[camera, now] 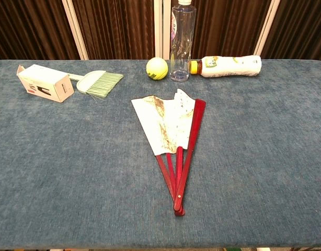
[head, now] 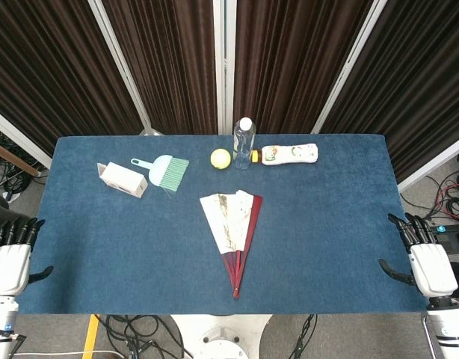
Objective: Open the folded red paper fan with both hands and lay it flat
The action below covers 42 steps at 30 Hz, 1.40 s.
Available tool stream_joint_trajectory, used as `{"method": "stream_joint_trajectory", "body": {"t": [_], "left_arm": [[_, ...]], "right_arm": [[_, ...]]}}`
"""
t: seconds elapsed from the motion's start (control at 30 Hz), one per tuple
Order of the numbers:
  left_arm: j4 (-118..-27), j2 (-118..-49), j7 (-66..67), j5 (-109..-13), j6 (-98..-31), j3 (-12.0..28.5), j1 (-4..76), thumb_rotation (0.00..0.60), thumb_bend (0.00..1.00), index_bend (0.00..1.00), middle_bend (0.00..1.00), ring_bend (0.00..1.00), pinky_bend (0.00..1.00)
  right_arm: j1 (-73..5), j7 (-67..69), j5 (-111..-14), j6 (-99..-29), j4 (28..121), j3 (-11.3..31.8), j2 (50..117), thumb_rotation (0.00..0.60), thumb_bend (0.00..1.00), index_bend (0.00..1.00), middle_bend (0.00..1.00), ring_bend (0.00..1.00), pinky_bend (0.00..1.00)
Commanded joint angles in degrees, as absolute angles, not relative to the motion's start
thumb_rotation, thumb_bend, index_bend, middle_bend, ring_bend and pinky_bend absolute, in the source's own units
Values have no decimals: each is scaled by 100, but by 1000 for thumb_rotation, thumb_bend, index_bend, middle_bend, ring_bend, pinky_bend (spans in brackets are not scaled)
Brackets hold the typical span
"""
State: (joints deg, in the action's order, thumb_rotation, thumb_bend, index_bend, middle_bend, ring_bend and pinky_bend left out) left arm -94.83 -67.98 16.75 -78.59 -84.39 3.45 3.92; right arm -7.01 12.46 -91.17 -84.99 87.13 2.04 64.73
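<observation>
Near the middle of the blue surface (head: 327, 247) your red paper fan (head: 233, 224) lies partly spread, while your left hand (head: 11, 258) and right hand (head: 424, 258) hover at its edges, fingers apart, holding nothing.

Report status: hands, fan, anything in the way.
Left hand and right hand open at table edges, holding nothing. Fan partly spread, flat mid-table, untouched. Nothing obstructing; bottle and ball stand behind.
</observation>
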Motion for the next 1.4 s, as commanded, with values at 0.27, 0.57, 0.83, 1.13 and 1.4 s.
{"method": "stream_joint_trajectory", "body": {"t": [0.27, 0.57, 0.83, 1.13, 1.4], "left_arm": [[-9465, -6854, 1679, -7894, -8574, 350, 342, 600, 0, 140, 120, 25, 45], [-9427, -6877, 1581, -7970, -8615, 366, 354, 600, 0, 140, 120, 25, 45], [-9386, -6849, 1398, -8042, -8656, 343, 322, 600, 0, 140, 120, 25, 45], [-9345, -6844, 1300, -8072, -8642, 334, 320, 600, 0, 140, 120, 25, 45], [-9301, -6862, 1189, -8049, -8618, 353, 325, 600, 0, 140, 120, 25, 45]], "right_arm": [[-737, 1309, -9204, -8515, 8686, 195, 6468, 600, 158, 66, 162, 0, 0], [-1499, 1644, -9820, -7787, 8616, 174, 6457, 600, 164, 157, 236, 0, 0], [-2912, 1272, -9720, -6145, 7988, 556, 7611, 600, 39, 304, 341, 0, 0], [-3790, 1009, -9436, -5585, 6467, 782, 9439, 600, 0, 353, 363, 0, 0], [-4033, 910, -9518, -5895, 5183, 622, 10576, 600, 92, 402, 366, 0, 0]]}}
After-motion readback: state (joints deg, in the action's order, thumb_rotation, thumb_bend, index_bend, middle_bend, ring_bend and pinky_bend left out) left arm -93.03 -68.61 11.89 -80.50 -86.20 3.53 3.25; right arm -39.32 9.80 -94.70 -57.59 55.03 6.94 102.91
